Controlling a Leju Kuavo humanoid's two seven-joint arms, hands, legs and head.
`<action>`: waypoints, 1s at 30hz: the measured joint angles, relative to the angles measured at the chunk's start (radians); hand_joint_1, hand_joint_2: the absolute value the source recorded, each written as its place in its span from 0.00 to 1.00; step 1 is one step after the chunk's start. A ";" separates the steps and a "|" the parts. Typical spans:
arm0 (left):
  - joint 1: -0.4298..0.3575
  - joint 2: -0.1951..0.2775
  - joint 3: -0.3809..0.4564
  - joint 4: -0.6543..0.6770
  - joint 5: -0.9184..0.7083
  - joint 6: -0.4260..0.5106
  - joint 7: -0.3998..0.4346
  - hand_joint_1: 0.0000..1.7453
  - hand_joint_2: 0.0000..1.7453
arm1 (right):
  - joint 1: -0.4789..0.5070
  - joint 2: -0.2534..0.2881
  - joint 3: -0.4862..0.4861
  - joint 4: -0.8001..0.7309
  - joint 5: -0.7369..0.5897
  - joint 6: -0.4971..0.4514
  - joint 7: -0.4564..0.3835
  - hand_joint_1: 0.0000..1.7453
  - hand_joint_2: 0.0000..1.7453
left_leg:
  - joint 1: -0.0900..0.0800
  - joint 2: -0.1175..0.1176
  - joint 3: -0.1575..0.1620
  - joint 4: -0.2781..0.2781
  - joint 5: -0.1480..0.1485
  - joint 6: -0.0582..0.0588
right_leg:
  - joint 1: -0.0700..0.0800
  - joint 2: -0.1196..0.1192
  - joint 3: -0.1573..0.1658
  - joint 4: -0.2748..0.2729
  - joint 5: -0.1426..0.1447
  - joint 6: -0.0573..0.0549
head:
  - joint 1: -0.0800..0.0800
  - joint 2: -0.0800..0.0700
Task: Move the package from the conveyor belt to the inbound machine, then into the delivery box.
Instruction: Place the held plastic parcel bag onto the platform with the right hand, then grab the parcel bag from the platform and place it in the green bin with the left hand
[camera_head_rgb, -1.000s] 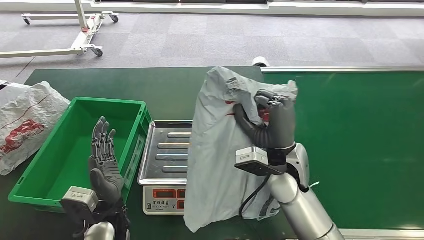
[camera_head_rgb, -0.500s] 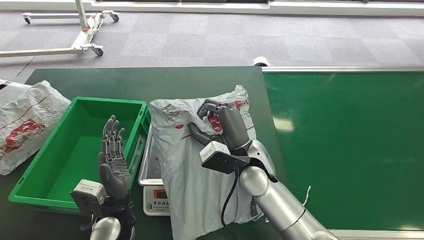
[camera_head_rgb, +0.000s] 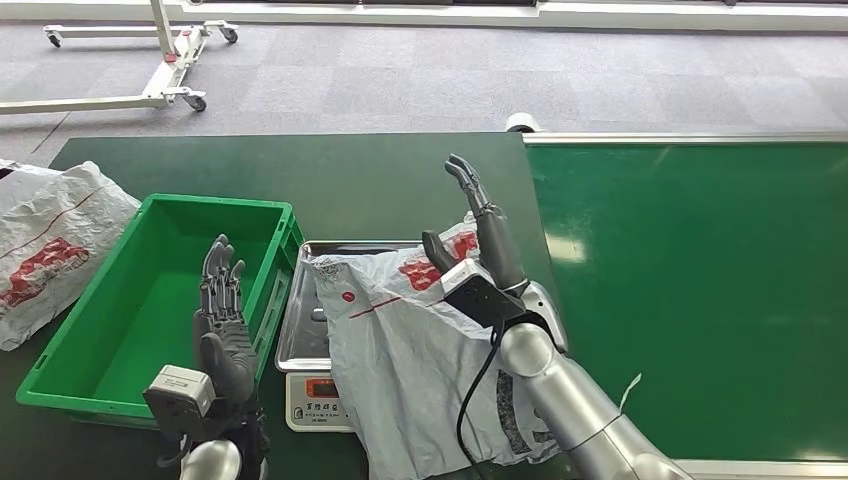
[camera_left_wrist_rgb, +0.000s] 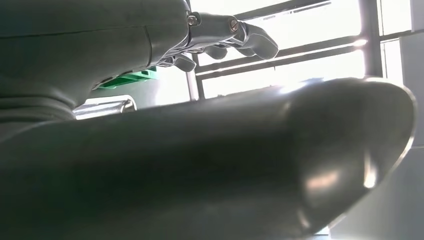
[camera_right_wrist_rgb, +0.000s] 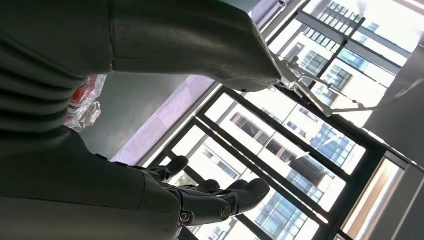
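Observation:
The grey plastic package (camera_head_rgb: 415, 350) with red print lies draped over the steel tray of the scale (camera_head_rgb: 318, 385), hanging off its front and right side. My right hand (camera_head_rgb: 480, 235) stands just above the package's far edge, fingers stretched upward and holding nothing; in the right wrist view the fingers (camera_right_wrist_rgb: 220, 202) are spread against the windows. My left hand (camera_head_rgb: 222, 325) is raised with fingers straight, over the near right wall of the green delivery box (camera_head_rgb: 95, 385), and is empty. In the left wrist view its fingers (camera_left_wrist_rgb: 235, 37) are extended.
The green conveyor belt (camera_head_rgb: 700, 290) fills the right side, with a roller (camera_head_rgb: 519, 123) at its far left corner. Another grey bag (camera_head_rgb: 45, 245) lies left of the box. A white wheeled frame (camera_head_rgb: 150, 70) stands on the floor beyond the table.
My right hand carried the package left and down onto the scale tray, then let go and opened upward. The package flattened across the tray. The left hand barely moved.

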 joint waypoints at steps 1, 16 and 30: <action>0.001 0.000 0.000 -0.001 -0.003 0.005 0.000 0.00 0.00 | 0.000 -0.001 -0.002 0.002 0.000 -0.003 0.001 0.00 0.00 | 0.000 0.000 0.000 0.000 0.000 0.000 | 0.000 0.000 0.000 0.000 0.000 0.000 | 0.000 0.000; -0.086 0.111 -0.075 -0.176 -0.448 0.473 0.006 0.00 0.00 | 0.163 -0.142 -0.346 -0.243 -0.211 -0.034 -0.093 0.00 0.00 | 0.000 -0.003 0.000 0.001 0.000 0.001 | -0.002 -0.003 0.001 -0.001 0.000 0.001 | 0.000 0.000; -0.477 0.090 -0.309 0.428 -0.888 0.311 0.129 0.00 0.00 | 0.460 -0.132 -0.598 -0.630 -0.271 -0.102 -0.174 0.00 0.00 | -0.002 -0.001 0.000 0.001 0.000 0.002 | -0.002 -0.002 0.000 -0.001 0.001 0.002 | 0.000 0.000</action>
